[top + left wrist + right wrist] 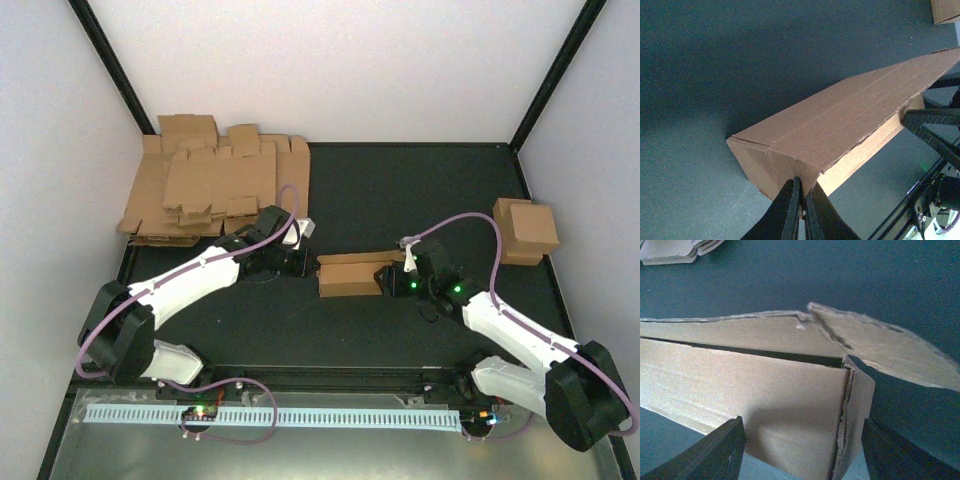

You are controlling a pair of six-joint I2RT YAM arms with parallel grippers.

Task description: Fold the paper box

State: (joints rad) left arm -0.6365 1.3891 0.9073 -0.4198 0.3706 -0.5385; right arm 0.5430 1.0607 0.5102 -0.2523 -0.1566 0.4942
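- Nearest the overhead lens, at 6 o'clock: long white slotted strip (300,416) lying across a grey metal ledge, with a thin purple cable (240,385) looping above it.
- Two black-and-white arms reach in from 7 and 5 o'clock toward the middle of the black table mat (400,190).
- Partly folded plain brown cardboard paper box (348,272) lies long and low at the centre of the mat, its length running 9 to 3 o'clock, between the two tools.
- left gripper (802,200) is at the 9 o'clock end of the paper box. Its black fingers (785,210) are pressed together, tips right at the bottom corner of the end face. Whether a thin edge of card sits between them is hard to tell from this angle.
- right gripper (802,450) is at the 3 o'clock end. Its dark fingers (715,450) are partly closed, one on either side of the box's end corner, and they appear to grip the card.
- Right wrist view: top panel stands off the side wall, leaving a dark slit. A loose ragged-edged flap (890,352) juts out toward 3 o'clock, clear of the mat.
- Pile of flat brown cardboard blanks (210,185) sits at 10 o'clock in the far left corner, with the left arm's wrist near its front edge.
- Small closed brown cardboard carton (525,230) stands at 2 o'clock by the mat's right edge, well apart from the paper box.
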